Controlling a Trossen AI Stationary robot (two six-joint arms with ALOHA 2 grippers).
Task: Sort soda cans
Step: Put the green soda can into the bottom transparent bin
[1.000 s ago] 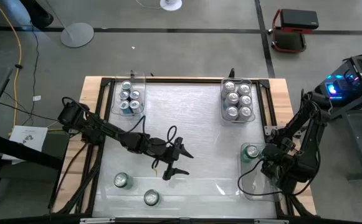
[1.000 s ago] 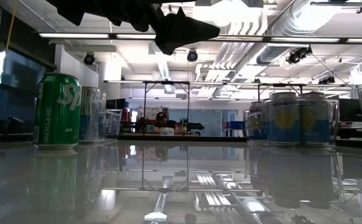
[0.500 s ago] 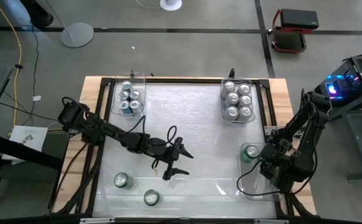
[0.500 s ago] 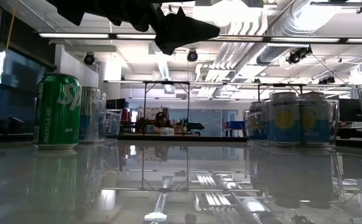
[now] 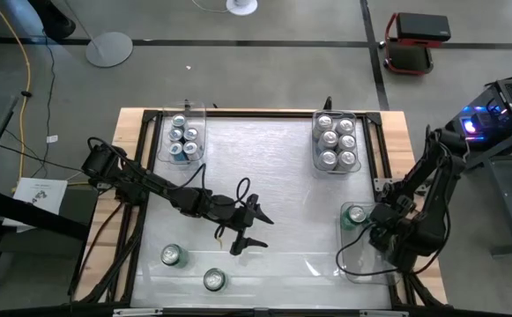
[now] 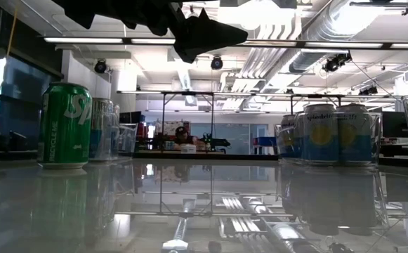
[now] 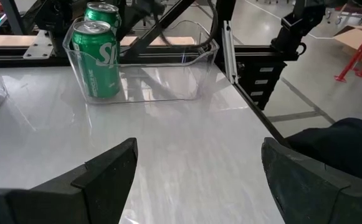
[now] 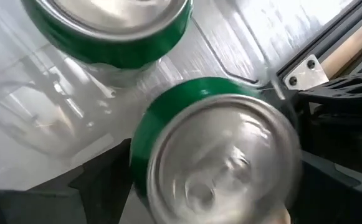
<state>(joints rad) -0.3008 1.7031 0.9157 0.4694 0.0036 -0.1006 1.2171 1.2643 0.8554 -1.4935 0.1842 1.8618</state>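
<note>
My right gripper [image 8: 215,186] is over the clear bin [image 5: 366,251] at the table's near right and is open around a green soda can [image 8: 215,155] with a silver top. A second green can [image 5: 355,214] stands in that bin's far end; it also shows in the left wrist view [image 7: 96,59]. In the high view my right arm hides its gripper. My left gripper [image 5: 254,231] hangs open and empty above the middle of the table. Two green cans [image 5: 172,255] [image 5: 213,279] stand on the table at the near left; one shows in the low view [image 6: 64,125]. My right gripper has the green can between its two open fingers [image 8: 100,180], one on each side of the can's side wall just below the top rim [image 8: 140,143]. The fingers come from above, pointing down. The can is upright, top up; whether it stands on the bin's floor I cannot tell.
A clear bin with blue cans [image 5: 185,136] stands at the far left, and a clear bin with several silver cans [image 5: 337,141] stands at the far right. Black frame rails run along the table's edges [image 5: 137,220].
</note>
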